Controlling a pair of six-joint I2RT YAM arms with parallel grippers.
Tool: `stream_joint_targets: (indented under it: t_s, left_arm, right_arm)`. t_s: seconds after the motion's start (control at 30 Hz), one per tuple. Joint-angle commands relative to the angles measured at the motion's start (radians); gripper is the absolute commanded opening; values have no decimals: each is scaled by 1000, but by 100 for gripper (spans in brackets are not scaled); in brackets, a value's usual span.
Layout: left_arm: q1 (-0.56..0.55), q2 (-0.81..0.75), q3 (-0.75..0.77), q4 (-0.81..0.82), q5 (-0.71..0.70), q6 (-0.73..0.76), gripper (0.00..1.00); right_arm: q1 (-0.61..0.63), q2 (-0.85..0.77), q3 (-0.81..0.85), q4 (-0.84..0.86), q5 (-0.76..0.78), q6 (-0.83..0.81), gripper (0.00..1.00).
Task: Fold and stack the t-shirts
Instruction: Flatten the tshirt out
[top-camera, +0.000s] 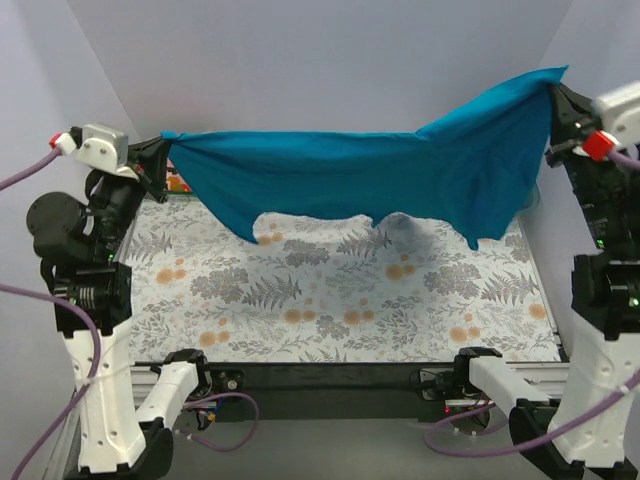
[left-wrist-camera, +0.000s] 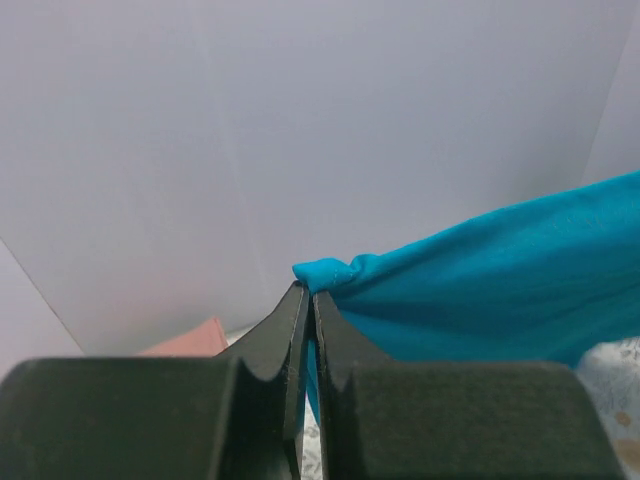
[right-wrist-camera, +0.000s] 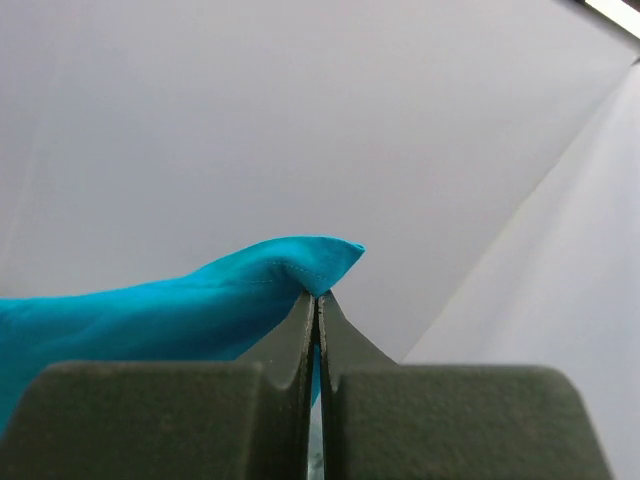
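Note:
The teal-blue t-shirt (top-camera: 400, 175) hangs stretched in the air across the back of the table, its lower edge sagging just above the floral covering. My left gripper (top-camera: 160, 160) is shut on its left corner; the left wrist view shows the jaws closed on the teal cloth (left-wrist-camera: 480, 290). My right gripper (top-camera: 555, 95) is shut on its right corner, held higher; the right wrist view shows the cloth corner (right-wrist-camera: 300, 265) pinched at the fingertips. A pink t-shirt (left-wrist-camera: 195, 340) shows as a small patch at the back left, also seen from above (top-camera: 178, 183). An edge of the green t-shirt shows under it; the black t-shirt is out of view.
The floral table covering (top-camera: 330, 300) spreads under the hanging shirt. White walls enclose the back and both sides, close to each gripper. The arm bases stand at the near edge.

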Motion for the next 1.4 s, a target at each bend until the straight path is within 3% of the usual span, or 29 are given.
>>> stream_joint_targets:
  t_s: [0.0,0.17,0.3,0.53,0.67,0.8,0.9,0.93,1.0,1.07,1.1,1.17,1.23,1.37]
  left_arm:
    - [5,-53,86,-9,-71,-9,0]
    - [5,-50,172,-49,-119,-17,0]
    - [5,0,172,-104,-145,-18,0]
    - [5,43,-61,-60,-122,-5,0]
    - [4,106,-233,8,-93,-25,0]
    - [4,292,-365,156,-85,-26,0]
    - [4,454,-336,247,-87,-48,0]
    - [2,577,-307,262,-81,-48,0]
    - [2,731,-236,290,-68,-28,0]
    - [2,963,-37,250,-93,-9,8]
    - [2,1027,48,223,-122,-8,16]
    - [4,1196,283,62,-188,18,33]
    - [14,1218,336,-27,-191,-1,42]
    - [37,1019,108,66,-137,7,55]
  right_arm:
    - [-5,-36,42,138,74,-47,1]
    - [-3,3,146,198,73,-75,1]
    - [-3,66,119,238,45,-101,1]
    - [1,163,-160,290,-172,-80,1]
    - [93,230,-340,316,-170,-109,1]
    - [182,386,-487,406,-135,-184,1]
    - [207,570,-466,478,-113,-187,1]
    - [215,627,-393,482,-104,-196,1]
    - [225,818,-278,457,-72,-181,22]
    - [230,948,-33,398,-6,-170,55]
    - [232,1062,73,356,23,-155,82]
    - [229,1149,232,203,94,-149,95]
    - [227,1171,317,108,125,-147,98]
    - [221,984,70,72,61,-135,98]
